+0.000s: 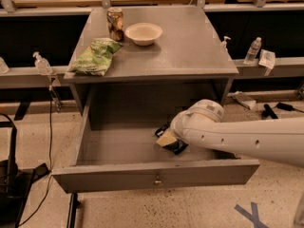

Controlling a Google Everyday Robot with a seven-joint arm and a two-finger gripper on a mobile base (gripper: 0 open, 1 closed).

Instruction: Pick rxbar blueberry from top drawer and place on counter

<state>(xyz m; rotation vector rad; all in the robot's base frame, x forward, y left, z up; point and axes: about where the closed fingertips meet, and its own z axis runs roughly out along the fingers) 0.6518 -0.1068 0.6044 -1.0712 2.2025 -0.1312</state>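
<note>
Grey cabinet with its drawer (118,148) pulled out toward the camera. The drawer front, with a small metal knob (156,180) at its centre, forms the near edge, and the side walls run back under the worktop (194,46). The white arm (247,139) enters over the drawer's right wall. Its end effector (168,139) is low inside the drawer, right of centre, near the front. To its left the drawer floor is open grey surface as far as the left wall.

The bar (179,147), a small dark item, lies in the drawer at the end effector, partly hidden by it. The end effector is partly open and closing; whether it has hold of the bar cannot be told.

On the worktop, all in the left part, are:
- a green chip bag (97,56) at the left edge
- a can (115,24) behind the bag
- a pale bowl (143,33) just beside the can

The worktop's right half is bare surface. The print on the bag, can and bar is too small to read.

A blue tape cross (251,215) marks the floor at lower right.
</note>
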